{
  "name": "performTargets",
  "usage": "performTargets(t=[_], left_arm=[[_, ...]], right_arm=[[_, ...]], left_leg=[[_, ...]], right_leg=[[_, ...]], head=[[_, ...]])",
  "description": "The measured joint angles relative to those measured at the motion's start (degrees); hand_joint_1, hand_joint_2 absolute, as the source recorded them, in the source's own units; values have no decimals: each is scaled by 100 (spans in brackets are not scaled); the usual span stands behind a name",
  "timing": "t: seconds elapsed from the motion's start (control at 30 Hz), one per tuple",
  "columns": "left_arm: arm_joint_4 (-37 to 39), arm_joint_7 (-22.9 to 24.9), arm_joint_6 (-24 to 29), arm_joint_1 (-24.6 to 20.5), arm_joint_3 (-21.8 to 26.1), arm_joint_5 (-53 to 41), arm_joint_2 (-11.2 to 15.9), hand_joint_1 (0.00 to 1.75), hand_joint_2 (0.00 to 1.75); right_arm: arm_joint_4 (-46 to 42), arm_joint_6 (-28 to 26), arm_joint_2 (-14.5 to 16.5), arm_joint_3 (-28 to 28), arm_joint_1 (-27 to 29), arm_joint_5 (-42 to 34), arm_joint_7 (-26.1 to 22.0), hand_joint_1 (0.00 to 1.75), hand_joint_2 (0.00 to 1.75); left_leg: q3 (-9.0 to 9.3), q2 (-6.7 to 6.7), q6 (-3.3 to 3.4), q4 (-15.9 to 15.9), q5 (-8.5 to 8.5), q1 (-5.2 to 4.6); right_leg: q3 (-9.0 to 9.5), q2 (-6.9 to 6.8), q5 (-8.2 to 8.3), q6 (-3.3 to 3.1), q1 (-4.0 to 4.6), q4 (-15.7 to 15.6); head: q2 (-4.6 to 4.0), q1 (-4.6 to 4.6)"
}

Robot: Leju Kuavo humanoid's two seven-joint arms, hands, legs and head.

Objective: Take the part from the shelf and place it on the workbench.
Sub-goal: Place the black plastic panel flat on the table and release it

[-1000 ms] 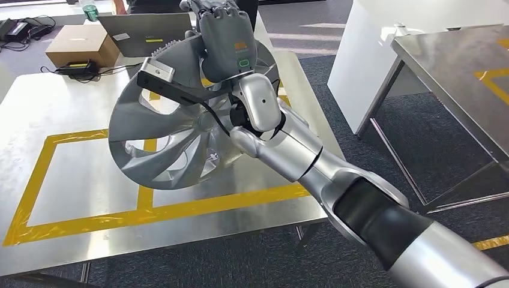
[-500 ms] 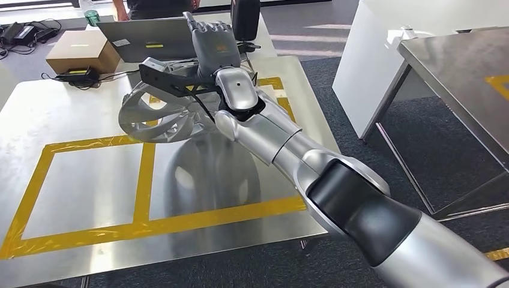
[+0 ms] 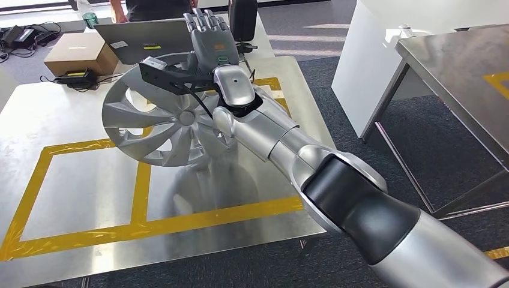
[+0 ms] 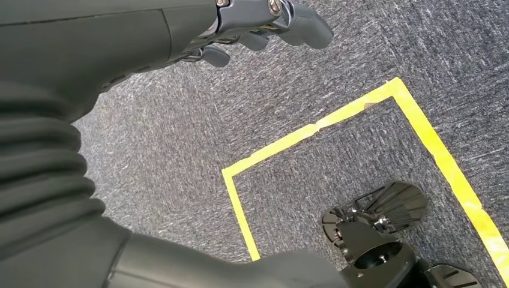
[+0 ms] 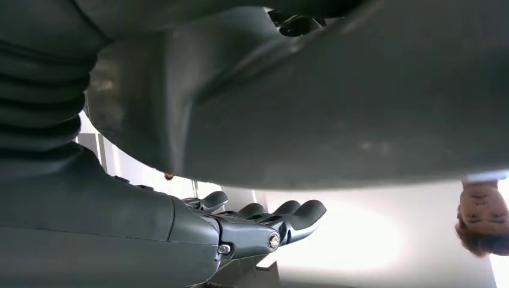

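The part is a silver wheel cover (image 3: pixel 162 120) with curved spokes. It stands tilted over the far half of the steel workbench (image 3: pixel 78 186), face toward me, its low edge near the tabletop; I cannot tell if it touches. My right hand (image 3: pixel 210 39) is open at its upper rim, fingers stretched up behind it. In the right wrist view the wheel cover's grey rim (image 5: pixel 360 108) lies close against my right hand (image 5: pixel 180 234). My left hand (image 4: pixel 180 30) hangs over dark carpet, fingers loosely apart and holding nothing.
Yellow tape (image 3: pixel 144 180) marks rectangles on the workbench. Behind it stand a laptop (image 3: pixel 144 36), a cardboard box (image 3: pixel 81 51), a black charger (image 3: pixel 75 77) and a person (image 3: pixel 150 7). A second steel table (image 3: pixel 456 60) and a white cabinet (image 3: pixel 384 48) stand right.
My right arm has come down over the workbench with the wheel cover. The cover turned from a steep tilt, through nearly edge-on, to face me again, lower.
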Motion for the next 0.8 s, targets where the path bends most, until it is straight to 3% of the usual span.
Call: performTargets(t=[0.2,0.5,0.67,0.73,0.8], left_arm=[[0,-6,2,2,6,-1,1,0,0],[0,-21,2,16,31,11,3,0,0],[0,-10,-21,7,41,10,25,0,0],[0,-20,-26,8,53,10,32,0,0],[0,-41,-26,12,80,7,34,0,0]], right_arm=[[0,-92,2,-1,-15,-51,-40,0,0],[-221,-836,-2,-159,-231,-316,-259,0,0],[-258,665,8,-184,-343,-514,-158,0,0],[-235,437,15,-175,-331,-624,-217,0,0],[-246,-178,-1,-180,-303,-709,-262,0,0]], left_leg=[[-1,-1,1,12,-1,-2],[0,0,1,18,-3,-4],[3,4,0,18,-5,-4],[4,4,-1,20,-4,-4],[5,3,-2,21,-3,-4]], right_leg=[[8,-1,1,1,-3,-3],[12,-1,2,2,-6,-4],[16,0,3,2,-5,-4],[16,0,4,2,-5,-4],[18,-1,4,2,-5,-4]], head=[[1,0],[0,1],[-1,1],[-1,0],[0,0]])
